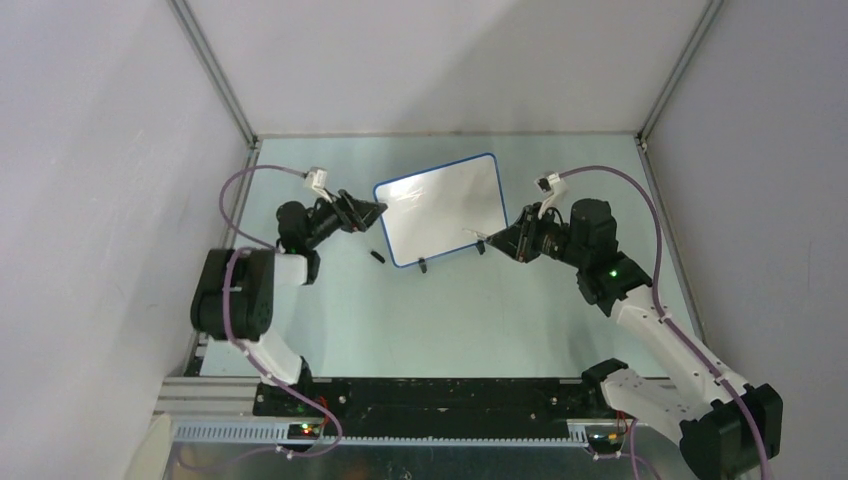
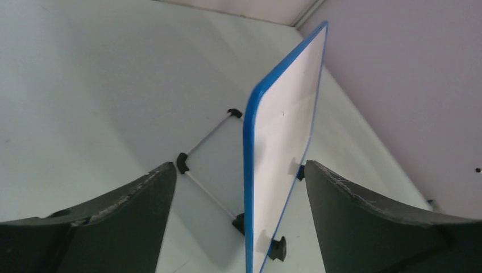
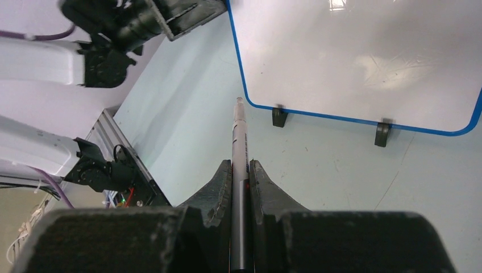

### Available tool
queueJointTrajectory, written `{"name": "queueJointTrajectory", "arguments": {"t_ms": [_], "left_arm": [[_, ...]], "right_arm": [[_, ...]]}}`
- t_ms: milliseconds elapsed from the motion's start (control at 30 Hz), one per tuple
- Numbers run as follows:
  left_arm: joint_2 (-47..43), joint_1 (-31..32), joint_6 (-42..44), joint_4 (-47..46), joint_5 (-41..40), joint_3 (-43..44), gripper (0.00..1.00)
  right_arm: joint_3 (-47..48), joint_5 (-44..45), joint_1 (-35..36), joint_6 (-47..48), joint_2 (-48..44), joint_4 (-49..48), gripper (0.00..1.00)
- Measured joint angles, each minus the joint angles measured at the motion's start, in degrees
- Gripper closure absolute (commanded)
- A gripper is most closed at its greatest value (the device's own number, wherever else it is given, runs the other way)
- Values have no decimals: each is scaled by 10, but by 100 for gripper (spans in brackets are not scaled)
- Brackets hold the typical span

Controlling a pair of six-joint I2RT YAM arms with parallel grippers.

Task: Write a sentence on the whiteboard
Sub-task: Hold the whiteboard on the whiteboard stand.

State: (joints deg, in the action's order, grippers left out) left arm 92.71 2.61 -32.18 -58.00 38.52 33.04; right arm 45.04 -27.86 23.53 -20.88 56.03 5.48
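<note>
The whiteboard [image 1: 440, 205], white with a thin blue frame, stands tilted on two black clip feet [image 3: 279, 116] at the table's middle. Its white face [image 3: 352, 57] looks blank; no sentence shows on it. My left gripper [image 1: 375, 212] is open at the board's left edge. In the left wrist view the blue edge [image 2: 248, 170] runs between its wide-apart fingers [image 2: 142, 205] with a gap on each side. My right gripper [image 3: 240, 163] is shut on a slim marker pen [image 3: 240, 136]. The pen's tip is near the board's lower right corner.
A small black cap-like piece [image 1: 376, 257] lies on the table below the board's left corner. A thin wire stand with black ends [image 2: 207, 165] props the board from behind. Grey walls enclose the table on three sides.
</note>
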Motion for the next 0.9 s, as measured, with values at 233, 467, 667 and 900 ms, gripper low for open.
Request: {"name": "queueJointTrajectory", "arguments": {"t_ms": [233, 467, 667, 900], "left_arm": [[105, -13, -103, -118, 79, 58, 32], [130, -13, -134, -145, 123, 120, 58], [150, -13, -130, -105, 145, 156, 60], [150, -12, -112, -52, 159, 166, 64]], "right_arm": [[2, 0, 0, 1, -16, 1, 100], [3, -1, 0, 2, -16, 2, 100], [3, -3, 1, 2, -14, 2, 100], [3, -5, 1, 2, -11, 2, 100]]}}
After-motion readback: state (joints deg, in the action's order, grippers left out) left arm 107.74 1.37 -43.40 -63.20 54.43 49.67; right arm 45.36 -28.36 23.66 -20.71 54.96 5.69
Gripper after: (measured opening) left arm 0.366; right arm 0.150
